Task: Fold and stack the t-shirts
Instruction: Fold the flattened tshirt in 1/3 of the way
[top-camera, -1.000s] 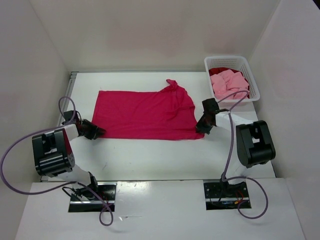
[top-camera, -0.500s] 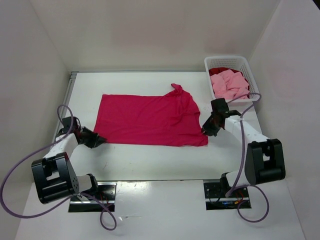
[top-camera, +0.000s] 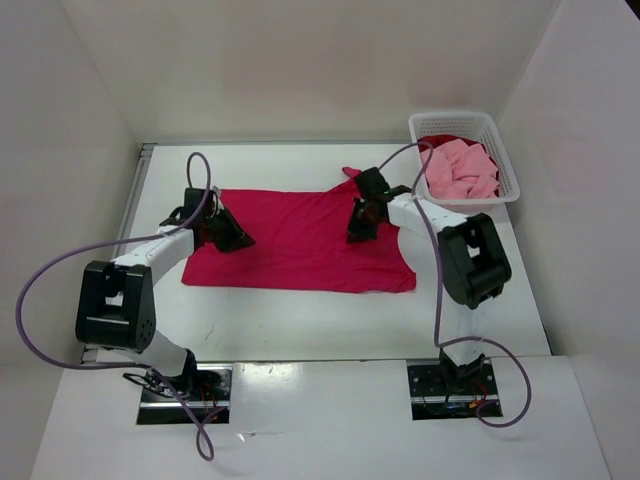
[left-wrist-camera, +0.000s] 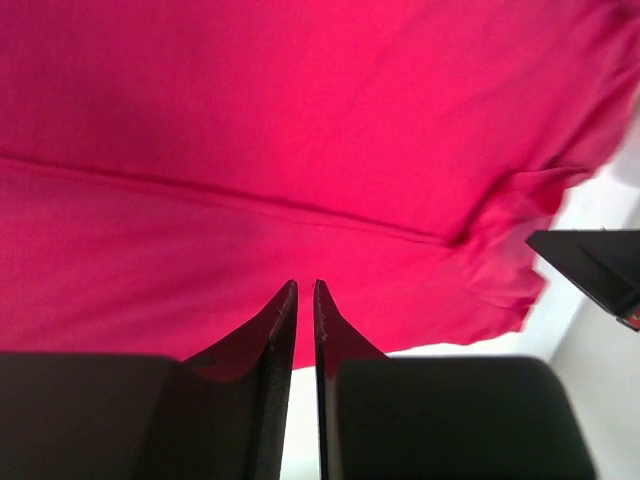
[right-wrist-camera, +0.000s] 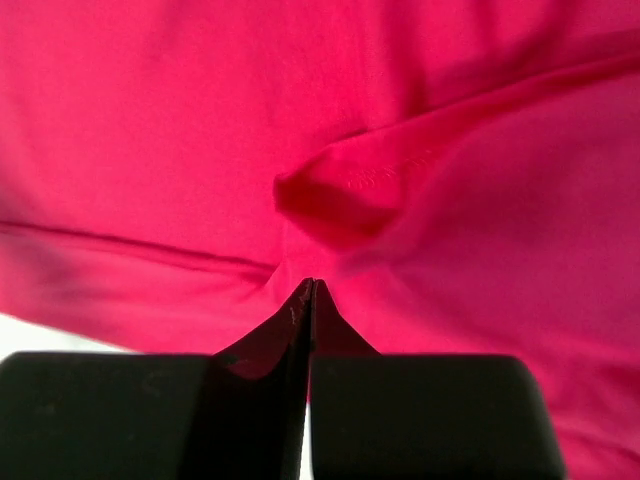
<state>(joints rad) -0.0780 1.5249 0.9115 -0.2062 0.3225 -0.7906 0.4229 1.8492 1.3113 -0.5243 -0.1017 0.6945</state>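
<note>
The crimson shirt (top-camera: 300, 240) lies spread on the table (top-camera: 300, 315); the pink shirt (top-camera: 460, 170) and dark red shirt (top-camera: 440, 141) sit in the far-right basket (top-camera: 505, 188). The right gripper (right-wrist-camera: 311, 288) pinches puckered crimson cloth on the shirt's right part. The left gripper (left-wrist-camera: 305, 290), over its left part, has its fingers almost together, but I cannot tell whether they grip the cloth.

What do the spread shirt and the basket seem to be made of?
The shirt: soft cloth, probably a thin knit, matte crimson-magenta. It lies limp, puckers into folds, and the wrist views show a stitched seam. The basket: most likely moulded plastic, white and smooth, judging by its stiff lattice walls and even rim.
</note>
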